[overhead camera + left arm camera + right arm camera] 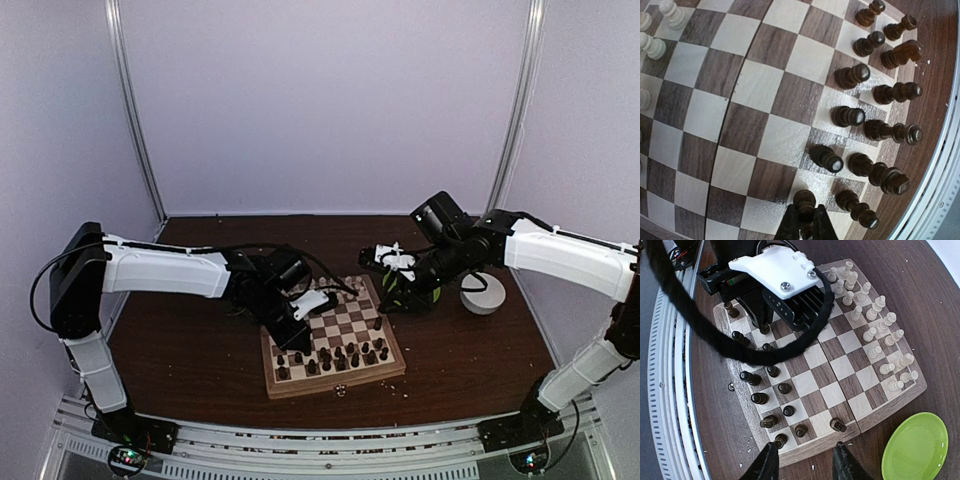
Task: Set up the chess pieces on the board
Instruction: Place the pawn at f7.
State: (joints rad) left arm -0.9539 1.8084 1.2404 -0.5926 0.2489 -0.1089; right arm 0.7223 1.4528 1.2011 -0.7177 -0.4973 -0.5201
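At the bottom of the left wrist view, the left gripper [805, 224] pinches a dark pawn [804, 201], likely to stand it on the board [765, 135]. The right gripper [802, 460] hangs open, empty.

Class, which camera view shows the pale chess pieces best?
Right wrist: the pale chess pieces stand in two clear rows. Left wrist catches only a few at its edge; from the top, they barely show.
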